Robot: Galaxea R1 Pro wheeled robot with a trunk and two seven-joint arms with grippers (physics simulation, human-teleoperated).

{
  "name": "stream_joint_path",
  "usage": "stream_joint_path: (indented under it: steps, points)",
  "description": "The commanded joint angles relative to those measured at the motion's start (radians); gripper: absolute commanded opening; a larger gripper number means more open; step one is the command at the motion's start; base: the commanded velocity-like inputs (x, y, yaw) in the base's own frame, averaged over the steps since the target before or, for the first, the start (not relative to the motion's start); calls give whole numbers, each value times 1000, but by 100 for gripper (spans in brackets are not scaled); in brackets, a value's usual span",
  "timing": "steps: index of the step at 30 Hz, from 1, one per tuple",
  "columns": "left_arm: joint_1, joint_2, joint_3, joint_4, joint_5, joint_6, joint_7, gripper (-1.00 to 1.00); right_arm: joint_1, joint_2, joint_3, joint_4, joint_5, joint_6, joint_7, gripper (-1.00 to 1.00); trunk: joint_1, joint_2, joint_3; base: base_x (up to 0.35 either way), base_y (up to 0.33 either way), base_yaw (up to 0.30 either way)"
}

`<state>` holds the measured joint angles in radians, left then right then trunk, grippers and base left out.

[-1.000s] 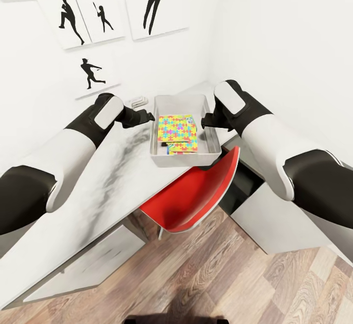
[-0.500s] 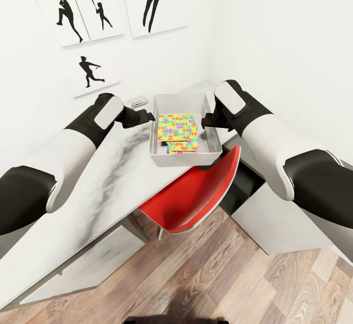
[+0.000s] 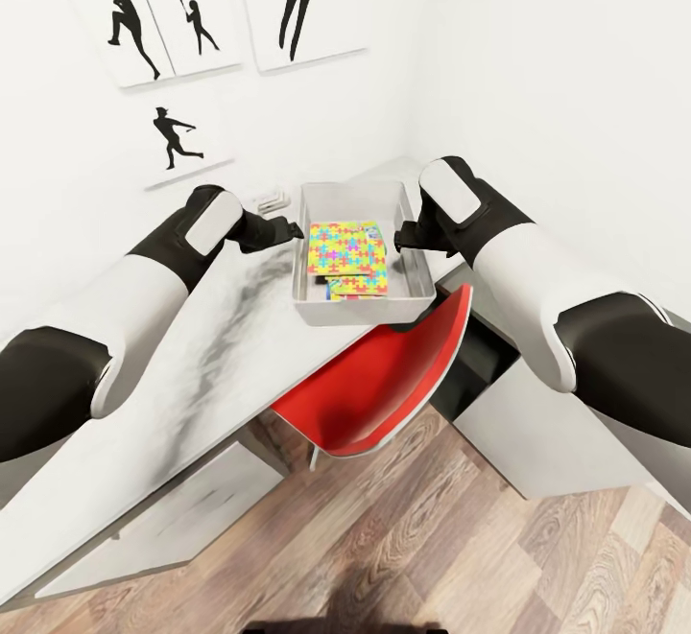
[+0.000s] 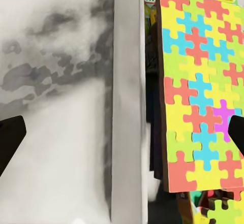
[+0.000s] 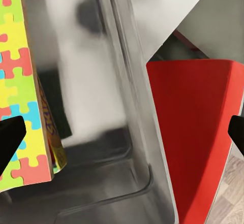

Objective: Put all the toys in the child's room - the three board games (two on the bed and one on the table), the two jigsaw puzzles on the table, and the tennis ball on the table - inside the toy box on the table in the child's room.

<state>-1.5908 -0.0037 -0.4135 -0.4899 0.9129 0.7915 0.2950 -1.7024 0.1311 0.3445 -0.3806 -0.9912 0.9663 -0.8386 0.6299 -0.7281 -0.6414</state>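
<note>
1. Toy box [image 3: 363, 311] on the table [image 3: 182, 365] holds a jigsaw puzzle [image 3: 346, 252] atop other toys.
2. Left gripper [image 3: 288, 228] and right gripper [image 3: 401, 237] flank it, fingers apart, empty.
3. Probably a placing step just finished; next, check for remaining toys.

We find the toy box [image 3: 413, 281] contents only partly legible: the top jigsaw puzzle [image 3: 346, 250] covers most of what lies beneath it, leaving slivers of a second puzzle [image 3: 355, 286] and of printed boxes whose titles we cannot read. A small pale object [image 3: 270, 198] left of the toy box is too small to identify. Both wrist views cut the fingers [image 4: 11, 137] at the picture edges. The red chair [image 3: 384, 380] hides the space under the table [image 3: 192, 365].
</note>
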Motion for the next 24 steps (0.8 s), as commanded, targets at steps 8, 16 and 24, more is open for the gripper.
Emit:
stream_joint_path:
  steps: [8, 16, 24]
  points:
    - [6, 1, -5, 0, 11, 1, 8, 100, 0, -1, 8, -1, -11, 4, -8, 100, 0, -1, -1, 0, 0, 0]
    - [14, 2, -5, 1, 11, 2, 7, 100, -1, -1, 8, 0, -11, 6, -8, 100, 19, -36, -17, 0, 0, 0]
    - [30, 2, -5, 3, 11, 5, 6, 100, -2, -2, 8, 0, -11, 11, -8, 100, 39, -71, -32, 0, 0, 0]
